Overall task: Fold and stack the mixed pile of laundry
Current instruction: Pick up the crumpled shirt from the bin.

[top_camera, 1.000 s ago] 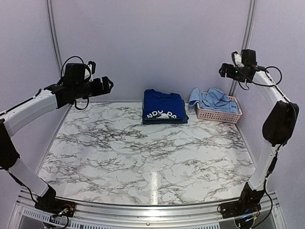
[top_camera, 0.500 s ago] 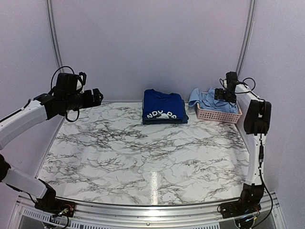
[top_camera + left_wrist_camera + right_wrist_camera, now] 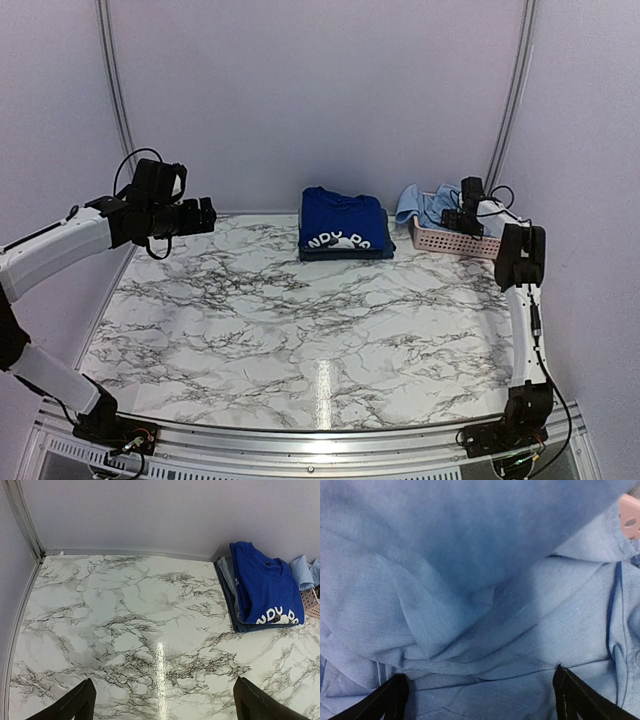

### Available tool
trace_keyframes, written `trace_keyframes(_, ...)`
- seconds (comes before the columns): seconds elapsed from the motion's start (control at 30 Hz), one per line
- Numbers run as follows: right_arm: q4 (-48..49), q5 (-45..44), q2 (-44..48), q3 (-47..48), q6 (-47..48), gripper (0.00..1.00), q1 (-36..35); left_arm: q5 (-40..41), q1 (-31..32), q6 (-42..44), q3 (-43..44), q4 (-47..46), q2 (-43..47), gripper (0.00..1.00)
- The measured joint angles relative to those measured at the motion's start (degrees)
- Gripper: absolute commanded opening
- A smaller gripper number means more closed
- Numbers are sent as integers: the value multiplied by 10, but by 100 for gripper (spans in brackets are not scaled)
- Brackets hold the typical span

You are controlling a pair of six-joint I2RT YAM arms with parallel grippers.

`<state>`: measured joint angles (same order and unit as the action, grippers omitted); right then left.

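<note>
A royal-blue T-shirt with white lettering [image 3: 341, 222] lies folded on top of a stack of denim and navy pieces at the back middle of the table; it also shows in the left wrist view [image 3: 262, 587]. A light-blue collared shirt [image 3: 440, 209] lies crumpled in the pink basket and fills the right wrist view [image 3: 470, 595]. My right gripper [image 3: 462, 219] is open, down on the light-blue shirt, its fingers [image 3: 575, 697] spread either side of the cloth. My left gripper [image 3: 207, 215] is open and empty, held high over the table's left back.
The pink lattice basket [image 3: 450, 242] stands at the back right beside the folded stack; its rim shows in the right wrist view [image 3: 631, 517]. The marble table [image 3: 300, 320] is walled at the back and both sides.
My right arm has dropped from high at the right wall down into the basket onto the light-blue shirt. My left arm has lowered slightly and shifted a little.
</note>
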<state>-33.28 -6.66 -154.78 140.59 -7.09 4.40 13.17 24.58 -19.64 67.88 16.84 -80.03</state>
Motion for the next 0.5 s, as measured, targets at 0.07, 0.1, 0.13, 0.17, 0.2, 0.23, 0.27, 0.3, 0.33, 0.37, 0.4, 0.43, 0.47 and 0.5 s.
trace_keyframes(0.07, -1, -1, -6, 0, 3, 96, 0, 0, 0, 0, 6, 3, -15, 99)
trace_keyframes(0.1, -2, -1, -7, 1, 6, 96, 0, 0, 0, 0, 9, 3, -21, 99)
trace_keyframes(0.13, -5, 0, -7, 2, 8, 96, 0, 0, 0, 1, 12, 3, -27, 99)
trace_keyframes(0.17, -12, 1, -7, 5, 10, 96, 0, 0, 0, 2, 14, 4, -31, 99)
trace_keyframes(0.2, -19, 1, -7, 7, 12, 96, 0, 0, 0, 2, 15, 4, -33, 99)
trace_keyframes(0.23, -27, 2, -7, 7, 13, 96, 0, -1, 0, 2, 16, 5, -34, 99)
trace_keyframes(0.27, -33, 3, -5, 7, 14, 96, 1, -1, 0, 2, 16, 5, -34, 99)
trace_keyframes(0.3, -41, 5, -2, 5, 16, 96, 1, -1, 0, 2, 16, 5, -34, 99)
trace_keyframes(0.33, -50, 8, 4, -1, 18, 97, 1, -1, 0, 2, 16, 5, -34, 99)
trace_keyframes(0.37, -60, 11, 12, -9, 19, 97, 2, -1, 0, 2, 16, 5, -34, 99)
trace_keyframes(0.4, -71, 17, 22, -19, 21, 97, 3, -2, 0, 2, 16, 5, -34, 99)
trace_keyframes(0.43, -87, 23, 32, -29, 23, 98, 5, -2, 0, 2, 16, 6, -34, 99)
trace_keyframes(0.47, -103, 34, 42, -36, 23, 99, 7, -3, 0, 2, 16, 6, -34, 99)
trace_keyframes(0.5, -119, 44, 50, -40, 23, 99, 9, -4, 0, 2, 16, 6, -34, 99)
